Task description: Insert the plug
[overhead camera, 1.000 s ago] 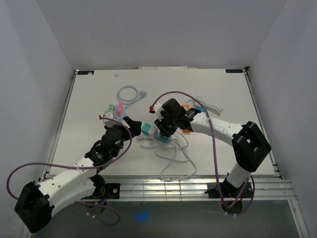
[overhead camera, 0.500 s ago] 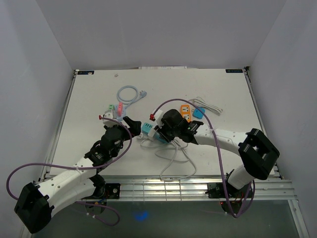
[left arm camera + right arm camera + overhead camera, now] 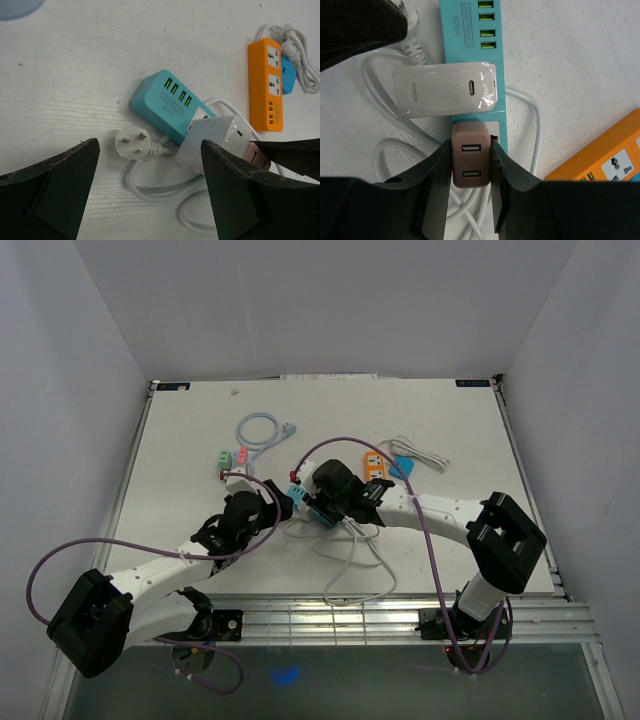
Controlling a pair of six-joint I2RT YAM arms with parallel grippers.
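Hovering low over the table point(image 3: 75, 60), the left claw point(image 3: 148, 150) is spread wide and carries nothing. A loose white round plug point(image 3: 129, 142) lies right between its fingers. The teal power strip point(image 3: 160, 100) sits just beyond their tips, and a white charger block point(image 3: 210, 142) rests on it beside the right finger.

Further right, the right claw point(image 3: 471, 145) is clamped on a pinkish-brown USB adapter point(image 3: 471, 170), one finger on each flank. The adapter stands on the strip directly under the claw, just wrist-side of the white charger.

The step in hand looks like seating this adapter, but I cannot tell whether its pins are fully home. The next move calls for a straight push into the socket, with the strip braced against sliding, then a clean release.
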